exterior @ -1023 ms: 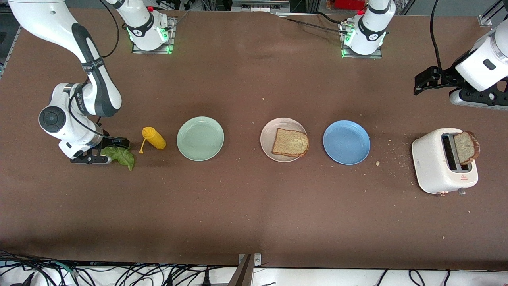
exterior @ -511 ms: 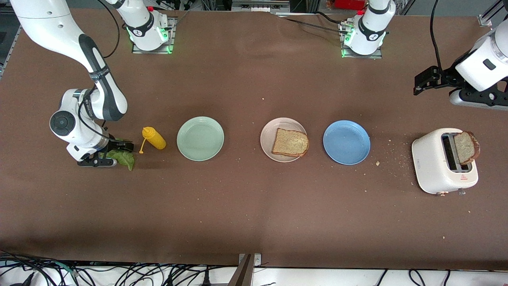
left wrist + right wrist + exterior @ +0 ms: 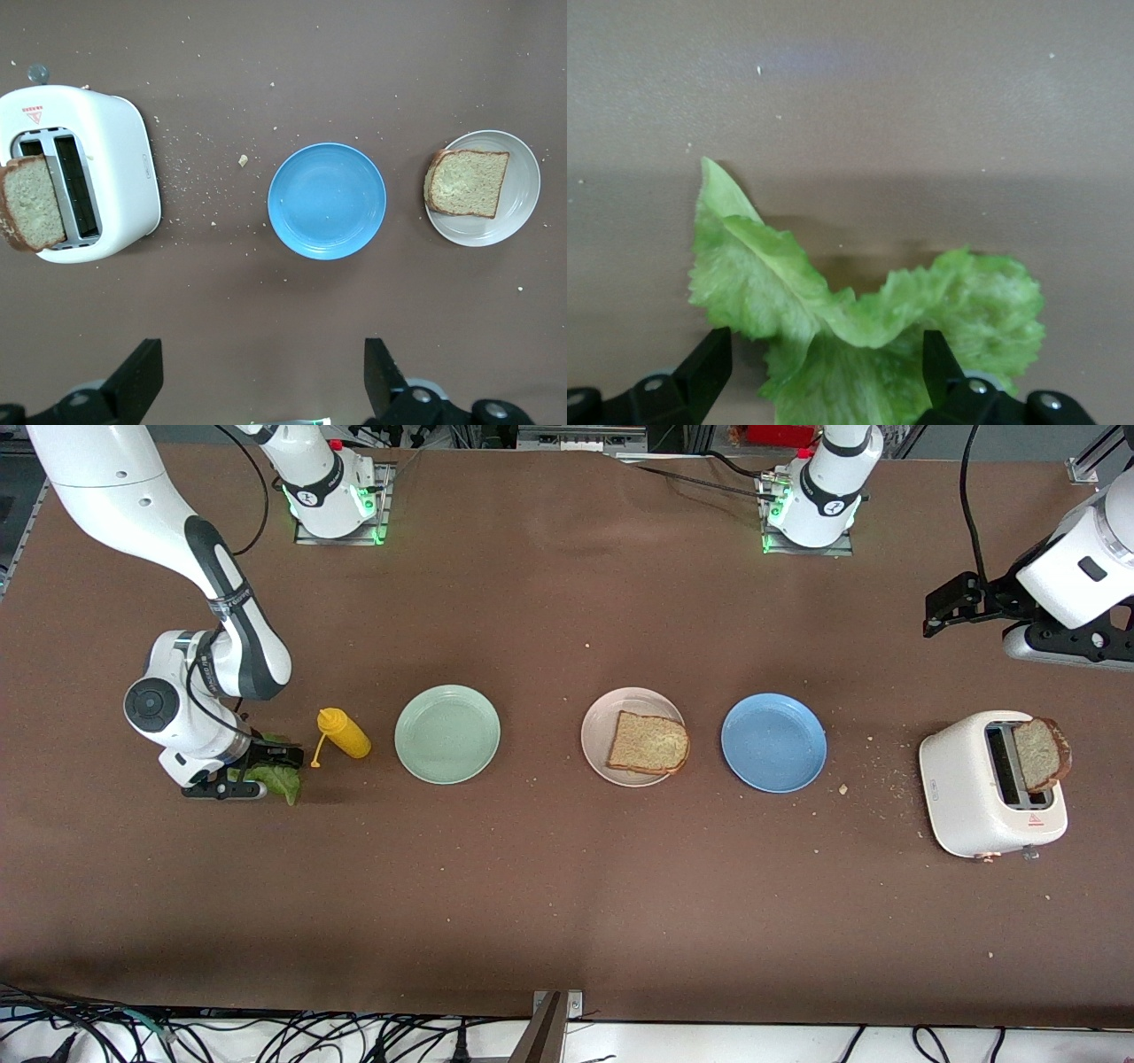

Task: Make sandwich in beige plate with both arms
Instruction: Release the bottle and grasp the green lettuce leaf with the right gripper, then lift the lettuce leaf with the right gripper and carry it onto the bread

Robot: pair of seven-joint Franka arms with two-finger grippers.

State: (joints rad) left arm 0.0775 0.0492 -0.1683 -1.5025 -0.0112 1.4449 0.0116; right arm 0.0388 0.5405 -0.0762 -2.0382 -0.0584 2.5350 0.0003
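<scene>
Front cam: high, faced the arm bases, whole table (image 3: 567, 921) in frame. Left wrist cam: well above the table, looked straight down; shared toaster (image 3: 84, 173), blue plate (image 3: 327, 200), beige plate (image 3: 523, 190) w/ front. Right wrist cam: very close over lettuce (image 3: 859, 328).

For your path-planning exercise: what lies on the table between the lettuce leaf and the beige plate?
Along the row from the lettuce leaf to the beige plate lie the yellow squeeze bottle, then the mint-green plate.
</scene>
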